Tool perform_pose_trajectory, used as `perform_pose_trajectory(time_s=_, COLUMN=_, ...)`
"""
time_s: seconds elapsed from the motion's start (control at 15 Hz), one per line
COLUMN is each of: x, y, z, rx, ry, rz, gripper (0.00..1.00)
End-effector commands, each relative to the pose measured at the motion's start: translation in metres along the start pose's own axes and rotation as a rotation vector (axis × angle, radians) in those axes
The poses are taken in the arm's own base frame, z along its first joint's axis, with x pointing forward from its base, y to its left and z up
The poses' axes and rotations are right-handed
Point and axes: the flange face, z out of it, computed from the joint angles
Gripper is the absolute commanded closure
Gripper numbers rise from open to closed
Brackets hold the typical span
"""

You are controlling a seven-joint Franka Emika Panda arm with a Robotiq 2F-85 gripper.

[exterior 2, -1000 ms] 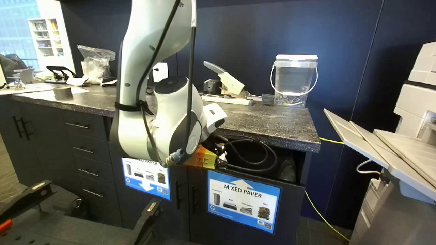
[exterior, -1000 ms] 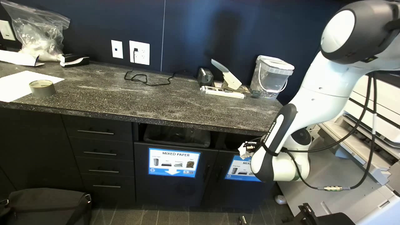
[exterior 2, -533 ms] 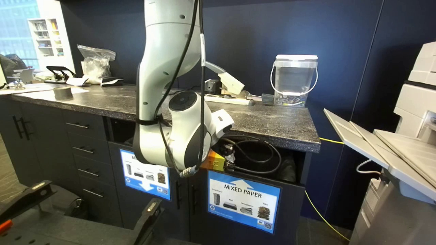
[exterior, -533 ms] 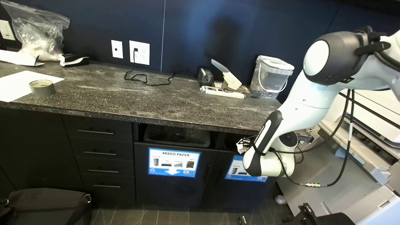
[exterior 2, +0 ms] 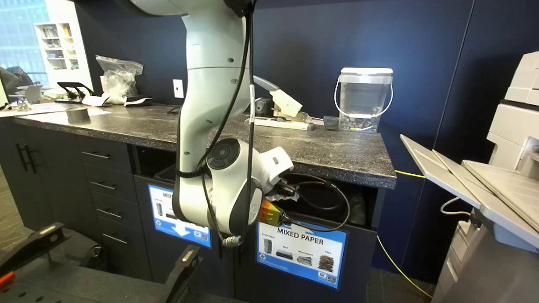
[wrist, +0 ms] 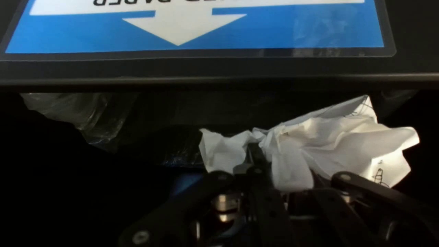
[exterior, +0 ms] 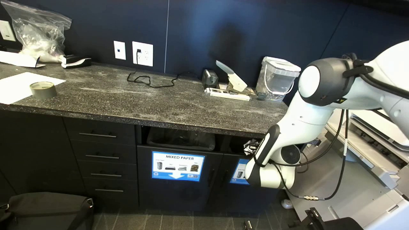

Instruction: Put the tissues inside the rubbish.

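Observation:
A crumpled white tissue [wrist: 336, 140] with dark pen marks is pinched in my gripper [wrist: 259, 149], spreading out on both sides of the fingertips. One finger is partly covered by the folds. In an exterior view the tissue [exterior: 250, 147] shows as a small white bit at the right-hand opening under the counter, mostly behind the arm. The rubbish is the bin in that opening; its clear liner [wrist: 79, 113] hangs below the front panel's edge in the wrist view. My gripper tilts down at the mouth of the opening, with the tissue seen against its dark inside.
The stone counter's front edge [exterior 2: 337, 170] overhangs the opening, and the labelled door panel [exterior 2: 301, 248] stands below it. A loop of black cable [exterior 2: 337, 198] bows out from the gripper. Beside it, a second bin [exterior: 182, 140] has its own opening. A printer [exterior: 367, 153] stands to the right.
The arm has shifted a little sideways, and the wrist has turned a little, keeping the tissue at the right-hand opening. The grip on the tissue has stayed the same.

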Motion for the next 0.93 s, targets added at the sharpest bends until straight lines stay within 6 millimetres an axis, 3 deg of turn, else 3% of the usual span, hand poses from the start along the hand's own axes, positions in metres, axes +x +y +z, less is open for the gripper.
perform_pose_trajectory(time_s=0.0, x=-0.007, y=0.002, z=0.016, rx=0.027, ry=0.133, rz=0.037, gripper=0.88)
perform_pose_trajectory(time_s=0.47, x=-0.01, y=0.004, z=0.056, rx=0.084, ry=0.156, rz=0.049, gripper=0.88)
perform_pose_trajectory(time_s=0.87, x=-0.004, y=0.007, z=0.078, rx=0.084, ry=0.131, rz=0.035, gripper=0.89)
